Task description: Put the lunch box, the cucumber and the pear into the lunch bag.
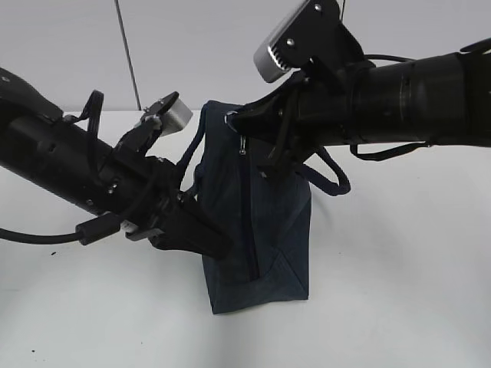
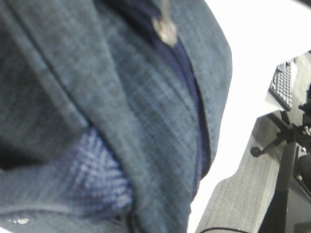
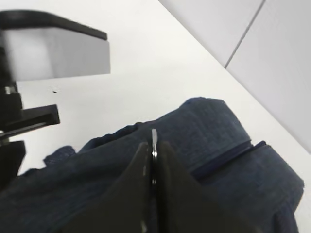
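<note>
The dark navy lunch bag (image 1: 261,230) stands on end on the white table, its zipper (image 1: 252,253) running down the side that faces me. My right gripper (image 1: 239,121) is at the bag's top and is shut on the metal zipper pull (image 3: 154,138), which shows as a thin silver strip between the fingers. My left gripper (image 1: 215,245) is pinched on the bag's lower left edge. Bag fabric (image 2: 146,121) fills the left wrist view and hides its jaws. A metal pull (image 2: 165,29) shows there at the top. The lunch box, cucumber and pear are out of view.
A padded loop handle (image 1: 330,180) hangs at the bag's right, under the right arm. The left arm's grey camera block (image 3: 58,53) is close to the right gripper. The table edge, the floor and a keyboard (image 2: 284,85) show at the right of the left wrist view.
</note>
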Available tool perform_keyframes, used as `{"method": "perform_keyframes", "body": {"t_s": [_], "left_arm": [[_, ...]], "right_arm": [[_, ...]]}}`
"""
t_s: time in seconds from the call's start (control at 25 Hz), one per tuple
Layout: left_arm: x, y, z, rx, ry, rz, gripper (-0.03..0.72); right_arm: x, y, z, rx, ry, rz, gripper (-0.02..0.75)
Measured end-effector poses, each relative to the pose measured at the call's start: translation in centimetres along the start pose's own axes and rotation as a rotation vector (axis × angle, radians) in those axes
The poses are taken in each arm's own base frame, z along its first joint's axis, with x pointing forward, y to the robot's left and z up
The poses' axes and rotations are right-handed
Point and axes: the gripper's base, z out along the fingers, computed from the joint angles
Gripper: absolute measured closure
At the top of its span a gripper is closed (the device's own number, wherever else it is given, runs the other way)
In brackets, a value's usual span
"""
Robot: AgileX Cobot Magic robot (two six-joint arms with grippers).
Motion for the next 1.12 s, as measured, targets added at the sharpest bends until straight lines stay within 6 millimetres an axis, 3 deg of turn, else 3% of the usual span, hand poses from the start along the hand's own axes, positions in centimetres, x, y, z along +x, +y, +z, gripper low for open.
{"method": "perform_keyframes", "body": {"t_s": [0.6, 0.96, 1.12], "left_arm": [[0.6, -0.3, 0.0, 0.037, 0.071, -0.009, 0.697], [1.0, -0.4, -0.1, 0.041, 0.112, -0.036, 0.698], [1.1, -0.5, -0.1, 0.051, 0.127, -0.032, 0.699]], "right_arm": [[1.0, -2.3, 2.8, 0.074, 0.063, -0.029, 0.732], [2.7, -5.8, 1.6, 0.057, -0.005, 0.109, 0.732], [3.2, -6.5, 2.0, 0.034, -0.024, 0.161, 0.732]]}}
